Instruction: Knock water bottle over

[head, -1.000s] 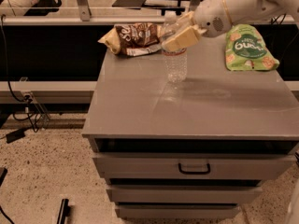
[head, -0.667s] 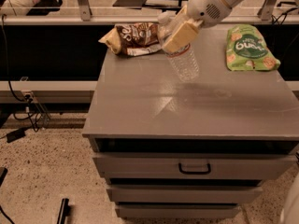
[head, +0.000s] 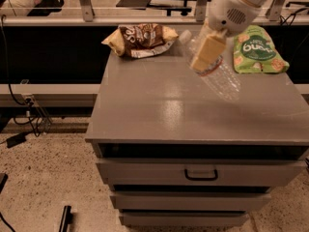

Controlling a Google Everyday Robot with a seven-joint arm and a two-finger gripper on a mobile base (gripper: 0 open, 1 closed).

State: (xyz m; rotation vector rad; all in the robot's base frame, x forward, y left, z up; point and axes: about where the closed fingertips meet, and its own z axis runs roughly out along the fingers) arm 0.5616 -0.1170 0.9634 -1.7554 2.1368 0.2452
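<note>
The water bottle (head: 223, 83) is clear ribbed plastic with a white cap (head: 184, 35). It is tipped far over in my gripper, above the grey cabinet top (head: 154, 105), with its cap pointing back left and its base front right. My gripper (head: 206, 53) reaches in from the upper right and sits over the bottle's upper part, by the dark red label band. It covers the bottle's upper body. The bottle does not rest on the surface.
A brown chip bag (head: 141, 38) lies at the back left of the cabinet top. A green snack bag (head: 257, 50) lies at the back right, close to the bottle. Drawers with a dark handle (head: 201, 175) are below, and a rail runs behind.
The bottle stood upright a second ago, then leaned, and now is tipped far over toward the front right. My gripper has moved right with it.
</note>
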